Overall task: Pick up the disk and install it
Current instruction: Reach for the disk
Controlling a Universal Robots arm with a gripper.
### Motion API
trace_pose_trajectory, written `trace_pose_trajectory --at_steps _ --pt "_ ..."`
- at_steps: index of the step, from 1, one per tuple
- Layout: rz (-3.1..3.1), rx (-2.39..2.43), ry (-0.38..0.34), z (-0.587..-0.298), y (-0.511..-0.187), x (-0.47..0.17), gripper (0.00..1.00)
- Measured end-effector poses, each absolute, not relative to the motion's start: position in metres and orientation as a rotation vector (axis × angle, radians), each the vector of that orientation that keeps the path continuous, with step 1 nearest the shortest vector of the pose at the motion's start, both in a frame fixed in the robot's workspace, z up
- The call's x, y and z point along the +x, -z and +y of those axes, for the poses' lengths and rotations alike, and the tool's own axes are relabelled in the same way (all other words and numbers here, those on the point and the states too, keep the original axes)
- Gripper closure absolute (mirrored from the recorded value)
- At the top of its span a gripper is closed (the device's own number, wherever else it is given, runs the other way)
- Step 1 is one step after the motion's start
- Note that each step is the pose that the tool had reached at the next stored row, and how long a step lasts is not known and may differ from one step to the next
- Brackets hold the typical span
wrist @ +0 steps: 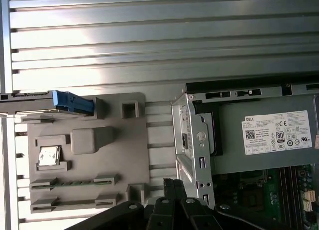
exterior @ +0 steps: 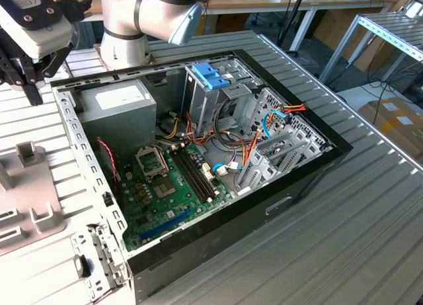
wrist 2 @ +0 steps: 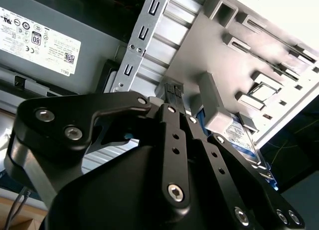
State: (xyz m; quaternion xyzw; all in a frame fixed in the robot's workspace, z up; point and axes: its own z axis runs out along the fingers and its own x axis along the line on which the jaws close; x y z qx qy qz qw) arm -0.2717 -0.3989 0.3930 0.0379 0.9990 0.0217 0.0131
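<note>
Disk (wrist: 30, 97), first wrist view: I see it edge-on, a thin dark grey strip ending in a blue plastic tab (wrist: 73, 101). It stands on its long edge along one border of the grey fixture plate (wrist: 114, 155), with the tab just beside a raised block of that plate. In the second wrist view its white-labelled face (wrist 2: 238, 135) shows, framed by light-blue rails. It lies apart from my gripper (wrist: 172, 185), not held.

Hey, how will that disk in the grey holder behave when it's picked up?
The disk looks like a rigid metal slab in plastic rails, so probably stiff and dense. Seemingly on edge in the grey holder, it may tip if nudged sideways.
</note>
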Motion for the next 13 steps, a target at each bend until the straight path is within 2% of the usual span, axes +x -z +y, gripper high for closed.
trace_pose_trajectory --at_steps 13 --pt "3.113 0.118 -0.068 -0.3989 -0.3930 -0.2786 0.89"
